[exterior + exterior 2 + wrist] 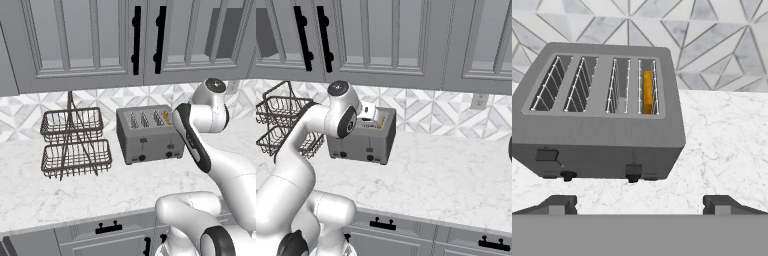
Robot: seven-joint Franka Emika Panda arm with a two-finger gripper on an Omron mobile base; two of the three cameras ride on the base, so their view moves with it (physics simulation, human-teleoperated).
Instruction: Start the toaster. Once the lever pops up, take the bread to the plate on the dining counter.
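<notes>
The bread is seen seated in the rightmost slot of the toaster, sunk low so that only a narrow golden-orange edge is shown between the wire guides. It is judged to be light, stiff once toasted, and brittle at the crust; too hard a squeeze would likely crumble it. It is best taken by its top edge, across its thin faces, once it stands proud of the slot. For now too little of it is exposed for any hold.

The lever is seen as a small dark tab on the toaster's front face, below the bread's slot, near the lower edge; its twin sits higher on the left. Whether the lever is fully pressed cannot be told. It is judged to be stiff and sprung, and it would be pushed from above rather than pinched. Two small black knobs are seen low on the front.

The toaster itself is a boxy grey metal body with four slots, and it is set towards the back edge of the surface, close to the patterned tile wall. A two-tier wire basket stands beside it.

The claw is held wide open and empty, apart from the toaster's front.
</notes>
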